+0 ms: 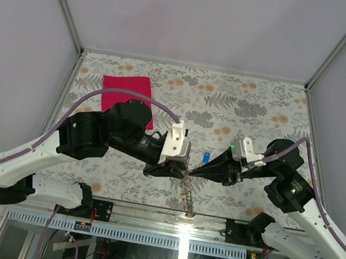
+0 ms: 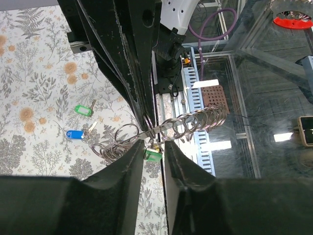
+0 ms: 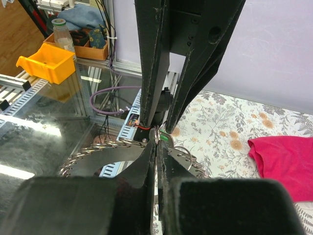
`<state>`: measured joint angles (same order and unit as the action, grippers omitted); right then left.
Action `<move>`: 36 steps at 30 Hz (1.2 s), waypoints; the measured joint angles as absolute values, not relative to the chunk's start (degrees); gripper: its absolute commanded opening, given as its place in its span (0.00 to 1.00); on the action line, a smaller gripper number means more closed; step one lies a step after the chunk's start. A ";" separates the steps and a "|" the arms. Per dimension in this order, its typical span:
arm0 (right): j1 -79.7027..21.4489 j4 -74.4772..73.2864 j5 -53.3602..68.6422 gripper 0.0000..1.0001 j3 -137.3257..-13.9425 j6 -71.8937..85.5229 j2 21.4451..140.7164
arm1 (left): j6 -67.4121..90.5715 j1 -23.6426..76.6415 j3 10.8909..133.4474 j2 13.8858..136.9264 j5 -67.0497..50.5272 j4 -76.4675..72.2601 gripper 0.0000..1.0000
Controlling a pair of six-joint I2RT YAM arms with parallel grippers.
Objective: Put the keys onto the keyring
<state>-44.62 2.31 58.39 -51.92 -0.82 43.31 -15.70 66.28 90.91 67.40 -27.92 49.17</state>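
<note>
The keyring, a large grey ring edged with coiled loops, hangs tilted between both arms at the table's near edge. My right gripper is shut on the keyring's rim. My left gripper meets it from the other side. Its jaws stand narrowly apart with a green-tagged key pinched between the tips, right against the keyring's loops. A second green-tagged key and a blue-tagged key lie loose on the floral tabletop. The blue key rests just behind the grippers.
A magenta cloth lies at the back left of the table. The metal rail of the table's near edge runs right under the keyring. A yellow bin and clutter sit beyond the table.
</note>
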 measured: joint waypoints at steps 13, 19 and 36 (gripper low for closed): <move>-44.62 2.66 57.98 0.00 -51.94 -0.08 42.52 | -15.90 66.28 90.89 67.51 -27.53 49.01 0.00; -44.62 4.75 56.95 0.00 -51.88 1.98 42.17 | -15.94 66.28 90.89 67.48 -26.65 48.23 0.00; -44.62 33.78 47.75 0.00 -40.88 18.74 40.56 | -13.72 66.28 85.82 63.22 -21.02 39.79 0.03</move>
<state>-44.62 33.78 47.75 -40.88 18.74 40.56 -13.72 66.28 85.82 63.22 -21.02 39.79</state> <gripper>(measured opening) 0.010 0.010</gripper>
